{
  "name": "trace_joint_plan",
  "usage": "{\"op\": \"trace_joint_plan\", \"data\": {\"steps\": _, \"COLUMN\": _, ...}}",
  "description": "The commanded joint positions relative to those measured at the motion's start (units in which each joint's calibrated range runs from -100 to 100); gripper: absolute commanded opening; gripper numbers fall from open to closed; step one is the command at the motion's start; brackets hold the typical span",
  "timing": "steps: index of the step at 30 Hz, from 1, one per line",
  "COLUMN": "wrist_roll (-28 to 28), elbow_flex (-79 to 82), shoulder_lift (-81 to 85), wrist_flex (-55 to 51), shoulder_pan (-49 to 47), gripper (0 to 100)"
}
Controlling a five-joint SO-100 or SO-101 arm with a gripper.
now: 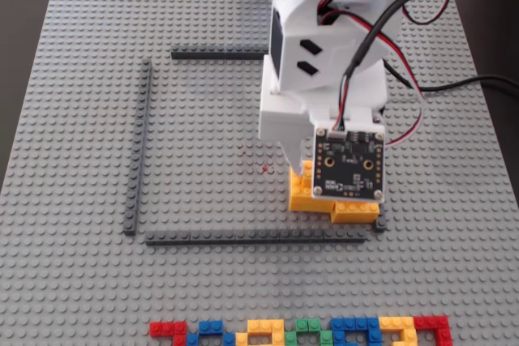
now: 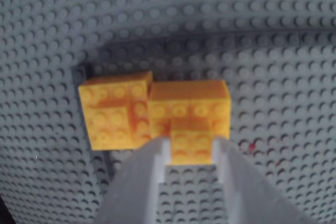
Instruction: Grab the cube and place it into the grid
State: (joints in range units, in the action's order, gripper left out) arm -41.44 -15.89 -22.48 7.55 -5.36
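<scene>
The grey baseplate [image 1: 81, 281] is being partly covered by the white arm [image 1: 324, 62] in the fixed view, and the grid [image 1: 138, 147] is being cut off on its right side. The cube [image 2: 191, 114], touching its twin block [image 2: 113, 111], is being straddled by the gripper [image 2: 191, 150], narrowly parted and apparently closed on its raised brick [image 2: 191, 142].

White printed arm [image 1: 324, 54], black motor, red-black cables, exposed black circuit board [image 1: 349, 166].
</scene>
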Motion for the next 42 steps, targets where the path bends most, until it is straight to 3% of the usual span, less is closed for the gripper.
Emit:
{"op": "trace_joint_plan", "data": {"steps": 1, "wrist_roll": -0.5, "elbow_flex": -0.4, "shoulder_lift": 1.8, "wrist_flex": 0.6, "shoulder_pan": 0.1, "gripper": 6}}
{"op": "trace_joint_plan", "data": {"steps": 29, "wrist_roll": -1.8, "elbow_flex": 2.3, "shoulder_lift": 1.8, "wrist_flex": 2.5, "shoulder_pan": 1.0, "gripper": 7}}
{"op": "trace_joint_plan", "data": {"steps": 42, "wrist_roll": -1.3, "elbow_flex": 3.4, "shoulder_lift": 2.4, "wrist_flex": 3.5, "shoulder_pan": 1.6, "gripper": 22}}
